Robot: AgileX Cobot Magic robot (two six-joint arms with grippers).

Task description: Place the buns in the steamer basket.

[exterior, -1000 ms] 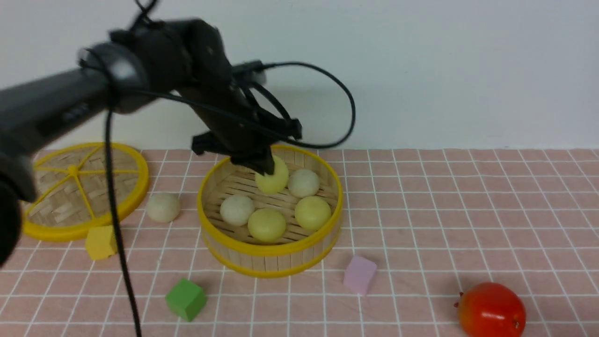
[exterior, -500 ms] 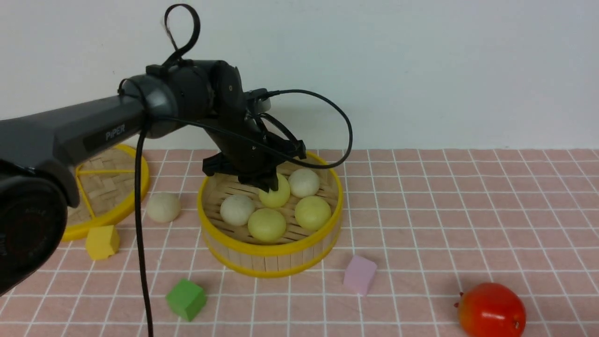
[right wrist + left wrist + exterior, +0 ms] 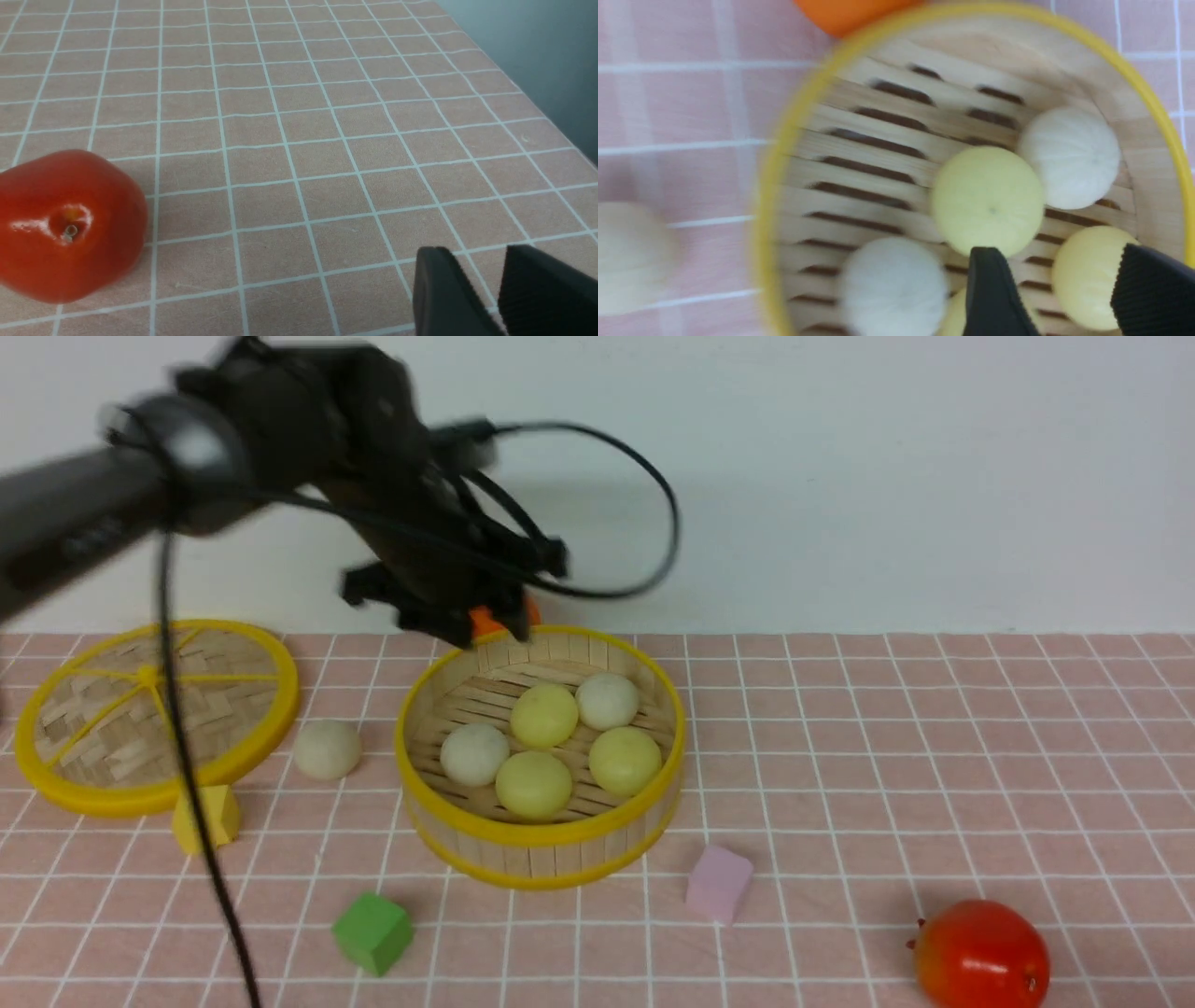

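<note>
The left gripper [image 3: 485, 630] hangs above the far rim of the steamer basket [image 3: 540, 845], jaws spread wide and empty. Five buns [image 3: 544, 715] lie inside. The last off-white bun [image 3: 327, 749] sits just left of the basket, nearer the left arm. The right gripper [image 3: 502, 291] is part-spread, holding nothing.

The bench [image 3: 934, 756] is covered with a pink surface divided by thin white lines into small squares. Behind it stands a plain pale wall [image 3: 887, 476], without marks. The light is soft and even, and the shadows on the wall are faint.
</note>
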